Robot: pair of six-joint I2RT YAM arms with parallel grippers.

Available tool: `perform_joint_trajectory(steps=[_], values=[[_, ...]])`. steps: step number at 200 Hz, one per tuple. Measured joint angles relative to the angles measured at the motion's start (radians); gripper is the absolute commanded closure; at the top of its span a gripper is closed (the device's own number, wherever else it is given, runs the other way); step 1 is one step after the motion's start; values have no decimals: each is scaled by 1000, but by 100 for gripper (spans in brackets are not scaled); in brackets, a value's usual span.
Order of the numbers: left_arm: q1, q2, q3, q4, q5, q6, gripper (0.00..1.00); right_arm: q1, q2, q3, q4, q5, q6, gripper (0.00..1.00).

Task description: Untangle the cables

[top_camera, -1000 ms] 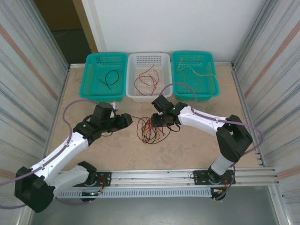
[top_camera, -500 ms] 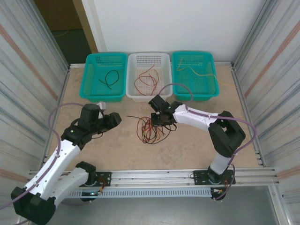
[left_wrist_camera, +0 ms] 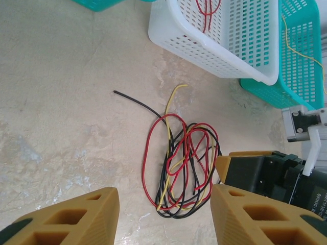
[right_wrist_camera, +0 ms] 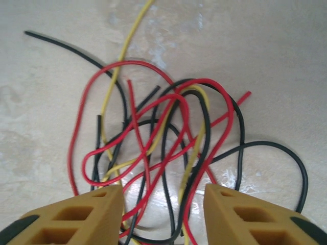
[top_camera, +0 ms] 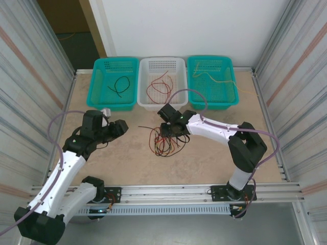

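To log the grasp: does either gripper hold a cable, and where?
Nothing is held. The left gripper stands open, short of the cables. The right gripper is open over them, strands lying loose between its jaws.

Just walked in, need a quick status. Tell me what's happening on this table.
The job is untangling red, black and yellow cables. The right gripper hovers open right over the tangle; the left gripper waits open to its side, holding nothing. A few cables already lie in the three baskets behind.
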Motion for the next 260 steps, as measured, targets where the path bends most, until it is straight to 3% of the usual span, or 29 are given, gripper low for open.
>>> perform_joint_trajectory(steps=[67, 130, 188, 208, 234, 260], values=[[5, -20, -16, 1, 26, 0, 50, 36, 47, 81, -27, 18, 2, 55], [5, -21, -64, 13, 77, -14, 51, 30, 83, 83, -64, 41, 12, 73], [-53, -7, -121, 110, 119, -53, 51, -2, 92, 69, -60, 48, 31, 71], [-81, 2, -135, 139, 119, -72, 51, -6, 92, 59, -55, 57, 36, 78], [-109, 27, -153, 174, 117, -90, 49, -12, 93, 45, -47, 56, 39, 79], [-144, 57, -156, 196, 115, -98, 46, -21, 100, 35, -43, 56, 50, 70]])
